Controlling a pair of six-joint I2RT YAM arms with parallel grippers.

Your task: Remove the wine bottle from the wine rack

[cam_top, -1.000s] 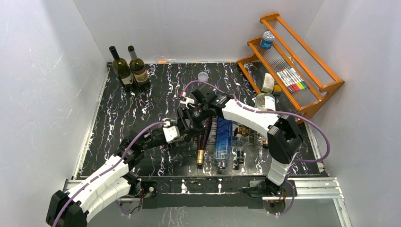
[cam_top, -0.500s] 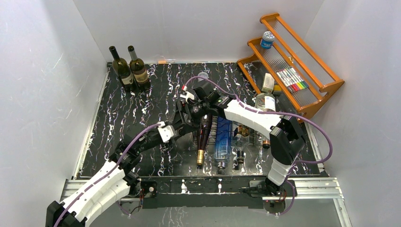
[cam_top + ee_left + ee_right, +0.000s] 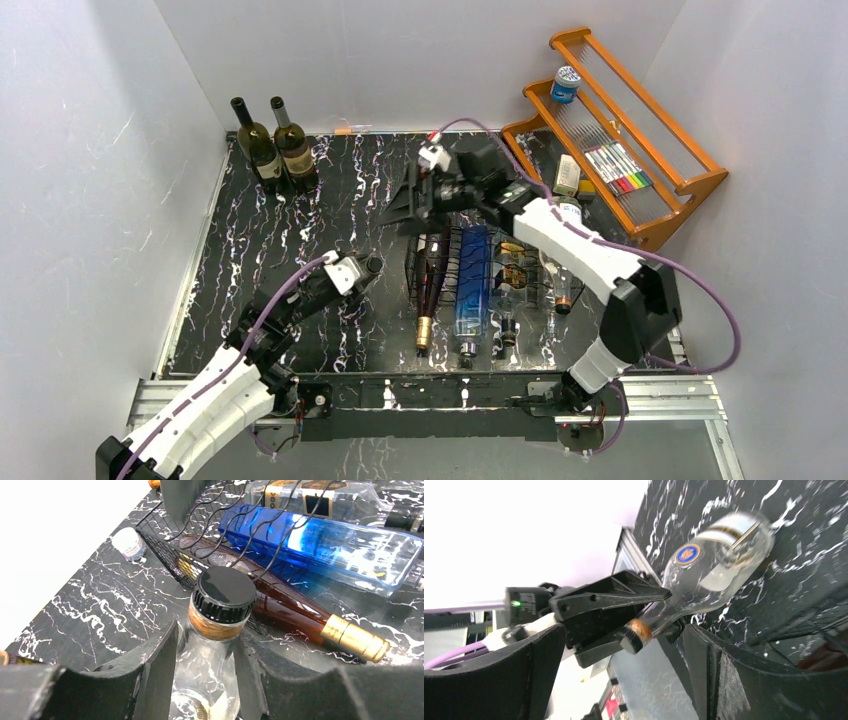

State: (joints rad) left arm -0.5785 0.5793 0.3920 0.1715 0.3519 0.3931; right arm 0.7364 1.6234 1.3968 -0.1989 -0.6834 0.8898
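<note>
Right arm (image 3: 572, 242) swung back, right fingers (image 3: 484, 680) spread, left fingers (image 3: 155, 675) clamping clear bottle (image 3: 207, 665) by neck

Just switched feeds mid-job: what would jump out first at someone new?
The left gripper clamps the neck of a clear glass bottle with a black cap, left of the black wire rack. A blue glass bottle lies in the rack, and the right gripper hangs open near its far end.

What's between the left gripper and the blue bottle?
Top view: bare table, then the wine rack and, in its leftmost cradle, the brown gold-capped bottle, beside the blue bottle. The left gripper is shut on the clear bottle.
</note>
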